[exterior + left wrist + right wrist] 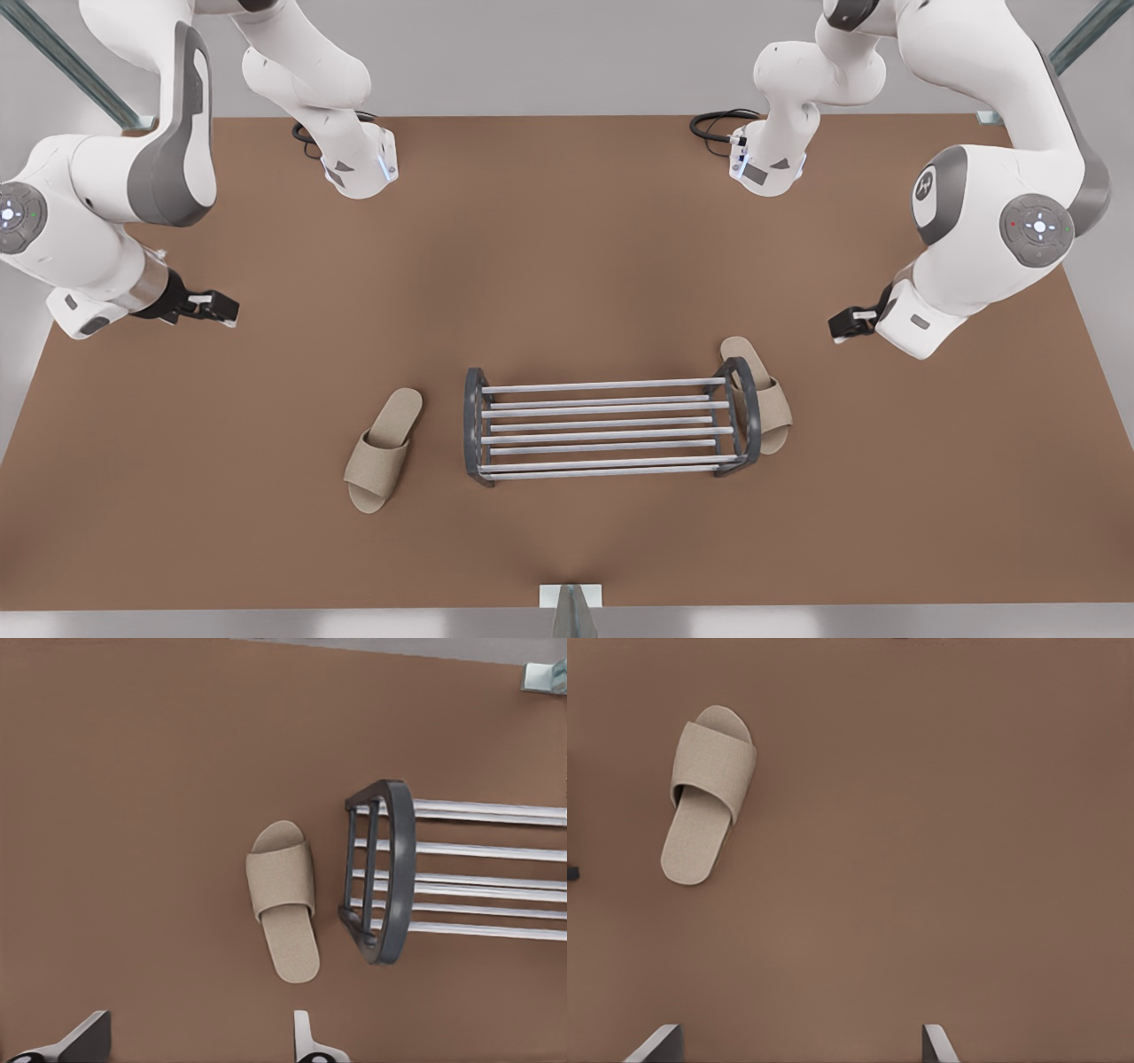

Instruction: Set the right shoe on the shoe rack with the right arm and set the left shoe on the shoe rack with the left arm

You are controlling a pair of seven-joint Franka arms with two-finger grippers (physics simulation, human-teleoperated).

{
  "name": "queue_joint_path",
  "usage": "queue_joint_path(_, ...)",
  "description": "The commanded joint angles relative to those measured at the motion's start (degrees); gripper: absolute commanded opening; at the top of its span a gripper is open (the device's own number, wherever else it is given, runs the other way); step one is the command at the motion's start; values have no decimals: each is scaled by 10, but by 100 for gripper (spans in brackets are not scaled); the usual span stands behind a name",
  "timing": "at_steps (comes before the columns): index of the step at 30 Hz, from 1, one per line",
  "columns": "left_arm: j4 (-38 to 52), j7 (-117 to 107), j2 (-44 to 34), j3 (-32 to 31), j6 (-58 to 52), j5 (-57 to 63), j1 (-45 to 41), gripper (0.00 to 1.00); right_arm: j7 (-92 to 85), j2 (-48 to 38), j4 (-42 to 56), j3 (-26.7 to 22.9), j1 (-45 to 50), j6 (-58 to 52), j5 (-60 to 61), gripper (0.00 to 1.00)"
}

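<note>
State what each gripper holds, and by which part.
Nothing is held. The left gripper and right gripper hover open over the table; the left shoe and right shoe lie on it.

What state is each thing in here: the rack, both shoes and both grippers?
shoe rack: upright, nothing on its bars.
right shoe: sole down on the table, apart from the rack.
left shoe: sole down on the table, close beside the rack's end frame.
right gripper: open, holding nothing.
left gripper: open, holding nothing.
</note>
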Motion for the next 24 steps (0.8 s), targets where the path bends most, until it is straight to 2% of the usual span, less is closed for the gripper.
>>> queue_joint_path(1, 0, 150, -2, 0, 26, 3, 0, 100, 22, -5, -11, 0, 7, 44, 1, 100)
queue_joint_path(3, -25, 61, -26, 2, 58, 0, 0, 100, 13, -3, -18, 1, 16, 46, -9, 100)
queue_joint_path(4, -32, 8, -32, 14, 68, -53, 1, 100, -8, 3, -20, 4, 23, 63, -24, 100)
queue_joint_path(5, -92, 13, -59, 86, 103, -181, -1, 100, -36, 0, -45, 9, 39, 109, -58, 100)
queue_joint_path(7, -197, 20, -97, 105, 204, -244, -2, 100, -51, -17, -105, 45, 38, 185, -81, 100)
queue_joint_path(9, -308, 37, -135, 119, 307, -341, -2, 100, -66, -22, -175, 97, 40, 291, -221, 100)
queue_joint_path(11, -371, 90, -155, 124, 356, -406, -2, 100, -76, -30, -248, 99, 39, 385, -265, 100)
queue_joint_path(14, -490, 244, -182, 128, 491, -598, -16, 100, -67, -24, -340, 96, 38, 563, -461, 100)
queue_joint_path(15, -513, 263, -183, 127, 539, -651, -33, 100, -26, -17, -340, 96, 39, 569, -548, 100)
queue_joint_path(18, -546, 271, -183, 99, 624, -709, -54, 100, 222, 10, -354, 96, 54, 569, -812, 100)
queue_joint_path(19, -556, 305, -182, 99, 623, -764, -54, 100, 249, 16, -357, 97, 55, 569, -859, 100)
queue_joint_path(21, -592, 522, -171, 99, 589, -992, -54, 100, 412, 35, -378, 98, 63, 561, -991, 100)
queue_joint_path(24, -637, 676, -169, 105, 563, -1143, -54, 100, 548, 64, -392, 99, 109, 515, -1090, 100)
